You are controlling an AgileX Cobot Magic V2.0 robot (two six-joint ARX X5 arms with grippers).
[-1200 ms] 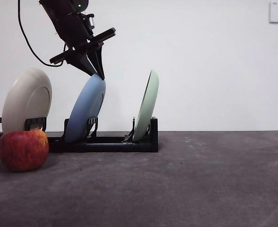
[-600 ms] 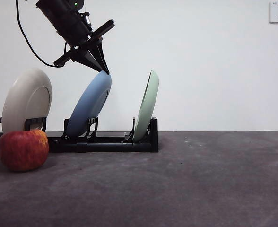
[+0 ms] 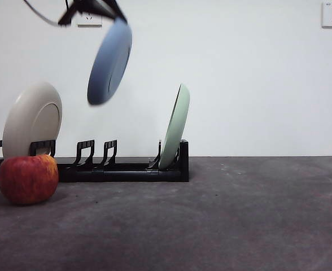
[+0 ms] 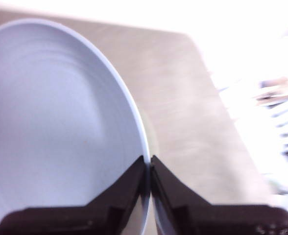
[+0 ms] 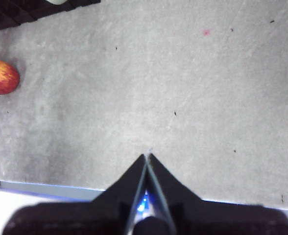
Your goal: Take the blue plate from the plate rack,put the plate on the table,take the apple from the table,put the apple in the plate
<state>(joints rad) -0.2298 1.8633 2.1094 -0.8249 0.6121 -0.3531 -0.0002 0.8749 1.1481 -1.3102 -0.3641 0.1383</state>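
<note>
My left gripper (image 3: 116,11) is shut on the rim of the blue plate (image 3: 109,62) and holds it tilted, high above the black plate rack (image 3: 126,168). The left wrist view shows the jaws (image 4: 149,164) pinching the rim of the blue plate (image 4: 56,127). The red apple (image 3: 28,178) sits on the dark grey table (image 3: 211,226) in front of the rack's left end; it also shows in the right wrist view (image 5: 2,77). My right gripper (image 5: 147,157) is shut and empty, above bare table.
A cream plate (image 3: 32,121) stands in the rack at the left, behind the apple. A pale green plate (image 3: 175,127) stands at the rack's right end. The rack's middle slots (image 3: 95,152) hold nothing. A white wall is behind.
My left gripper has lifted the blue plate up out of the rack's middle slots; it now hangs well above the rack. The apple and other plates have not moved.
</note>
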